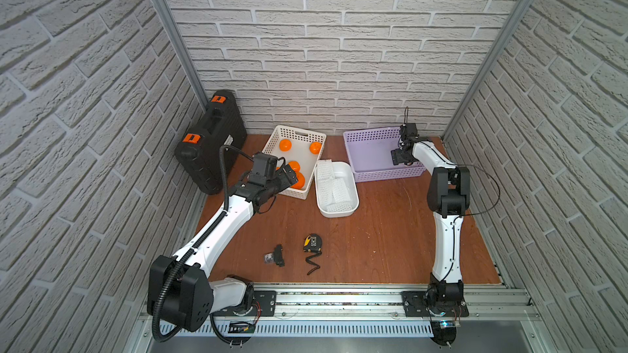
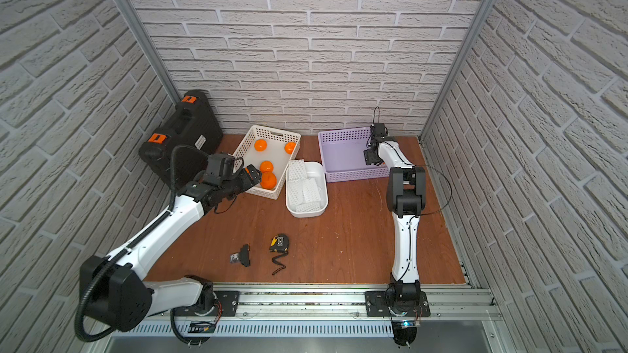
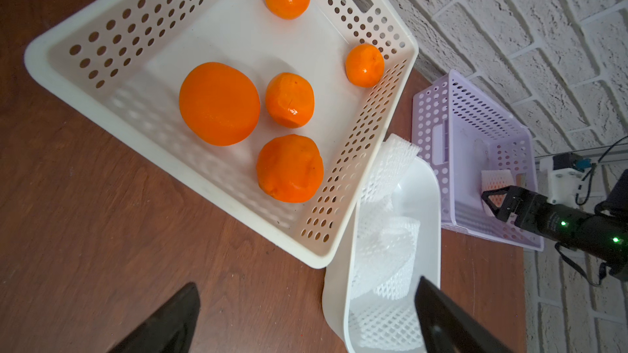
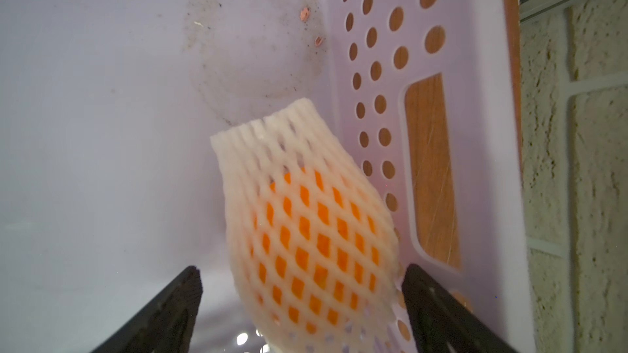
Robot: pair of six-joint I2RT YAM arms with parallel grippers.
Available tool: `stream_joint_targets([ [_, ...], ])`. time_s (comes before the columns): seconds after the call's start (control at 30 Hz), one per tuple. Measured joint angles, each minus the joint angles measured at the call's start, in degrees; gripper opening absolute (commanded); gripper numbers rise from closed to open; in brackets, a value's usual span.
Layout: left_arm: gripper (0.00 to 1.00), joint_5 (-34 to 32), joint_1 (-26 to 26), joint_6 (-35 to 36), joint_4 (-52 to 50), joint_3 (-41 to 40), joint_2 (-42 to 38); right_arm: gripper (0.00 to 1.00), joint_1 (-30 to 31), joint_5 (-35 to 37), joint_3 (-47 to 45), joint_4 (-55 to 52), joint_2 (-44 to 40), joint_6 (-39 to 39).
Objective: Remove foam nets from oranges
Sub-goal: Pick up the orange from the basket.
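Well, off to the outer side of my left pincer (image 3: 307, 283) the black case (image 1: 210, 144) leans against the wall. That pincer hangs released, jaws wide apart and gripping nothing, over the desk (image 1: 373, 232) at the near corner of the white basket (image 3: 112, 39). Straight ahead of it, inside that basket, lie five bare oranges (image 3: 219, 103), the largest one nearest to it. Just beside the basket, ahead of the same pincer and toward my other arm, the white tub (image 3: 424, 198) holds a heap of empty foam nets (image 3: 387, 249), one draped over its far rim. Back toward my base from that pincer, a tape measure (image 1: 312, 243) lies on the desk. Farther right, my right pincer (image 4: 302, 268) reaches down into the purple basket (image 4: 373, 62), also released, its jaws spread to either side of the last foam net (image 4: 292, 144). An orange (image 4: 323, 244) sits inside it, close against the perforated wall. I cannot tell whether either jaw touches the net.
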Motion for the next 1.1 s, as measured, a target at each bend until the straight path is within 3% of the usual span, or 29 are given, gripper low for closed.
stream_joint_targets([
  [0.63, 0.98, 2.0, 0.6, -0.4, 1.6, 0.0, 0.7, 0.94, 0.6, 2.5, 0.9, 1.5, 0.0, -1.4],
  [1.1, 0.98, 3.6, 1.3, -1.4, 2.2, 0.0, 1.9, 0.88, 0.6, 2.3, 3.1, 0.8, 3.1, -2.2],
])
